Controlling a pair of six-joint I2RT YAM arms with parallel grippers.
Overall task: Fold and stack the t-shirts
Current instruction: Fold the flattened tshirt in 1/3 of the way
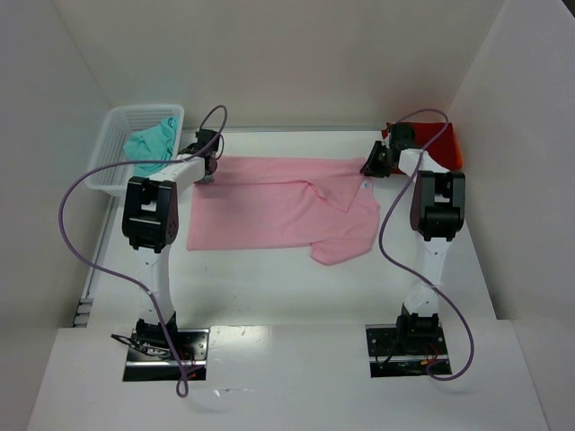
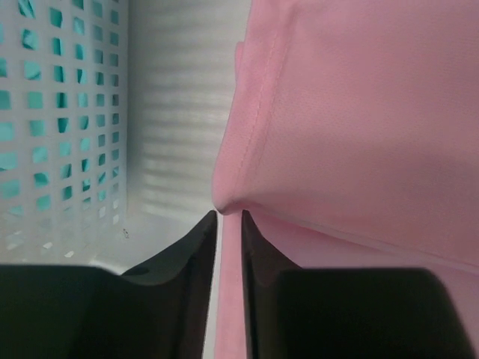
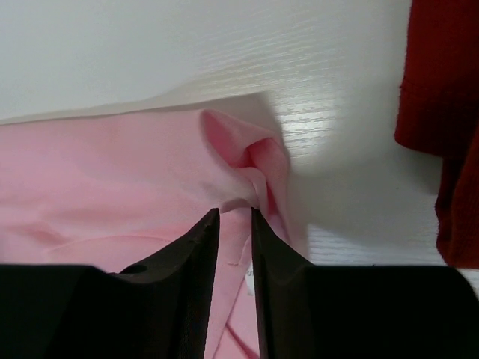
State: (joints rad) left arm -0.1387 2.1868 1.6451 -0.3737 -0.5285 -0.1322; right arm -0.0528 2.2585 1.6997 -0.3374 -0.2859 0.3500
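I see the pink t-shirt (image 1: 278, 202) spread flat mid-table, rumpled at its right end. The left gripper (image 2: 229, 215) and right gripper (image 3: 236, 211), jaws a slit apart, each pinch 1 far corner. The teal t-shirt (image 1: 151, 142) sits in the basket (image 1: 117, 121), and the red t-shirt (image 1: 445, 144) lies far right.

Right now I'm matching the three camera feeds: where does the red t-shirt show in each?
Top external: red t-shirt in the far right corner.
Left wrist: not in it.
Right wrist: red t-shirt along the right edge.
Shared landmark: the pink t-shirt, in all three.
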